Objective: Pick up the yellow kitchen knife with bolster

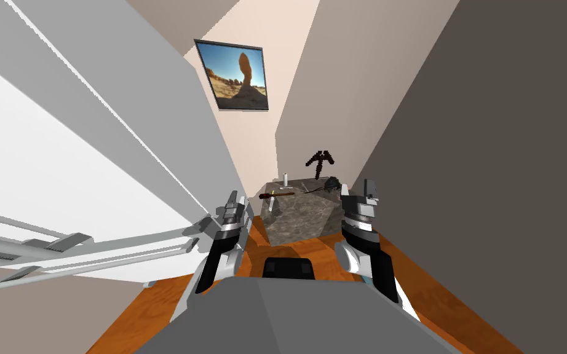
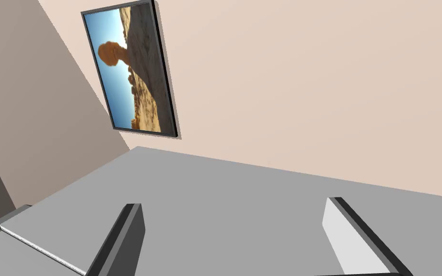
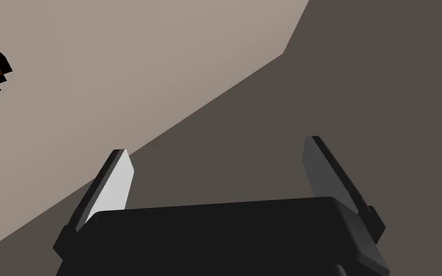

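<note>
The left gripper (image 2: 234,202) and right gripper (image 3: 216,144) both stand spread and empty. Small items (image 1: 276,195) lie on the marbled block (image 1: 294,221) ahead, well apart from both. They are too tiny to tell which is the knife.

Framed desert picture (image 1: 232,75) on wall, marbled stone block (image 1: 297,218) on orange floor (image 1: 147,313)

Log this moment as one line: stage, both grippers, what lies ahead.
stage: pre-grasp, nothing held | left gripper: open | right gripper: open | ahead: dark marbled block, small items atop
</note>
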### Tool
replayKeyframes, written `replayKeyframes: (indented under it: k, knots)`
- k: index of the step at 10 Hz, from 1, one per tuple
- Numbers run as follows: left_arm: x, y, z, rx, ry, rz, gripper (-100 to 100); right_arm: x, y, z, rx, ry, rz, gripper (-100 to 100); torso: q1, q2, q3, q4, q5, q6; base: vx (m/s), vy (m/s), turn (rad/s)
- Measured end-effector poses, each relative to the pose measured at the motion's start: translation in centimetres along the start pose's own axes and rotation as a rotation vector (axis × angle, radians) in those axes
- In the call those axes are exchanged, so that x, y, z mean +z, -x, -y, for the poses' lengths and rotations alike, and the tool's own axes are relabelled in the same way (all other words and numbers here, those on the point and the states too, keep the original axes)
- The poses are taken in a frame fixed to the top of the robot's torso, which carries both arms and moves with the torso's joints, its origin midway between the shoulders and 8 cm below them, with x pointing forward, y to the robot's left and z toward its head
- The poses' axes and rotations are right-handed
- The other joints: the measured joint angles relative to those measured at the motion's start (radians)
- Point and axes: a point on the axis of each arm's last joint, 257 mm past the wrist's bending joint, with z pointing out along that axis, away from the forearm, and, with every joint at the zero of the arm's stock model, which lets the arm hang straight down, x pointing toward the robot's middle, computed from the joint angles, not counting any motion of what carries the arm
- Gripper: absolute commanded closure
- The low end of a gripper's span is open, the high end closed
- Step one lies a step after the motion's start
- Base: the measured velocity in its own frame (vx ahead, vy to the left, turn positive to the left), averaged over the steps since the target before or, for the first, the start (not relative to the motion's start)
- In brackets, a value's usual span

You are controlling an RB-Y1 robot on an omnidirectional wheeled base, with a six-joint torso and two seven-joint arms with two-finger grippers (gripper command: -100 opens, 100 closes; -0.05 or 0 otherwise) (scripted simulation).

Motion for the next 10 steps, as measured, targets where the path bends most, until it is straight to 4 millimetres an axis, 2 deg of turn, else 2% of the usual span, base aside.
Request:
replayKeyframes:
  k: [2,6,10]
  knots:
    - [-0.4,-0.3,-0.2,0.021,0.006,-0.034,-100,0.0,0.0,0.0,0.000,0.000,0.000,0,-0.001,0.005,0.003,0.001,0.000,0.000,-0.107,-0.020,-0.046]
    - [-2.5,-1.3,-1.2,0.068,0.050,-0.118,-100,0.0,0.0,0.0,0.000,0.000,0.000,0,-0.004,0.013,0.008,0.003,-0.001,0.000,-0.180,-0.042,-0.103]
    - [-7.0,-1.5,-3.3,0.106,0.157,-0.205,-100,0.0,0.0,0.0,0.000,0.000,0.000,0,-0.007,0.013,0.008,0.003,-0.002,0.000,-0.180,-0.100,-0.187]
